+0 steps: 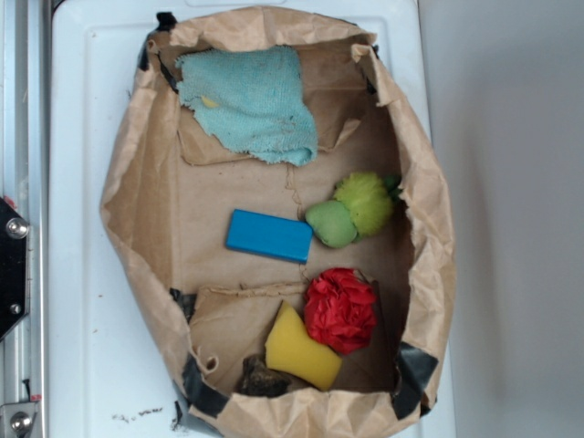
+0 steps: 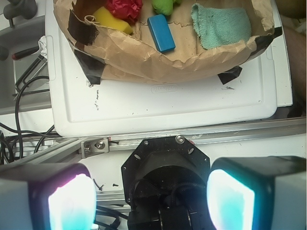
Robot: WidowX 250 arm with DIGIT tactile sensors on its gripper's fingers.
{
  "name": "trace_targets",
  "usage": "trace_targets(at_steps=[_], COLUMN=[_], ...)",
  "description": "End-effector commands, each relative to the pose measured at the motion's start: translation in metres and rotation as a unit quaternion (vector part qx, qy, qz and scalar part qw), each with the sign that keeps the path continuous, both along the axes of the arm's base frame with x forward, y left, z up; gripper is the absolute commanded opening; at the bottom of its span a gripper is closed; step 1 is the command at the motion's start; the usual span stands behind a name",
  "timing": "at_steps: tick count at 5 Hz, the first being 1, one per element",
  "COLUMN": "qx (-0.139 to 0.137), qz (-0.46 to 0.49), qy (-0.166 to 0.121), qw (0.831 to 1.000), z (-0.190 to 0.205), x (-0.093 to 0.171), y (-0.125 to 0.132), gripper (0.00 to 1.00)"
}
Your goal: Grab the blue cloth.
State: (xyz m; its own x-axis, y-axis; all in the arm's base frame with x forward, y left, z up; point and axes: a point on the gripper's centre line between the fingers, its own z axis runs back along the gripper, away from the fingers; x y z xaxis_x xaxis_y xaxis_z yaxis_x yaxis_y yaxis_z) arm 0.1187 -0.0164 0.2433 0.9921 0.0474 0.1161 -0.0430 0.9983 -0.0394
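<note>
The cloth (image 1: 248, 102), soft, light and limp, is lying crumpled at the far end of the bag (image 1: 128, 210), well apart from the tool (image 2: 151, 199), which is hanging open and empty, so pinching a raised fold is advisable.

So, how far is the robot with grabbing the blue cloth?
Nothing looks done yet. The cloth lies untouched in the paper bag, apart from the blue block. The gripper is open and empty, outside the bag. Left: reach in, close on the cloth, lift.
</note>
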Motion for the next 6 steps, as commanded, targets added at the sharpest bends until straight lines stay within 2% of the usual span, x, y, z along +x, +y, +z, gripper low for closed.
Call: trace_targets(at_steps=[1,2,4,5,6], qx=[0.000,0.004,0.010,0.002,-0.022], qz=[0.000,0.013,0.081,0.108,0.198], qy=[0.000,0.000,-0.026,-0.056,-0.073], qw=[1.000,1.000,0.996,0.993,0.977], z=[0.000,-0.011,-0.034,-0.049,-0.061], x=[0.000,0.031,0.104,0.126,0.141], y=[0.000,-0.002,0.014,0.020,0.018], gripper=[1.00,1.00,1.00,1.00,1.00])
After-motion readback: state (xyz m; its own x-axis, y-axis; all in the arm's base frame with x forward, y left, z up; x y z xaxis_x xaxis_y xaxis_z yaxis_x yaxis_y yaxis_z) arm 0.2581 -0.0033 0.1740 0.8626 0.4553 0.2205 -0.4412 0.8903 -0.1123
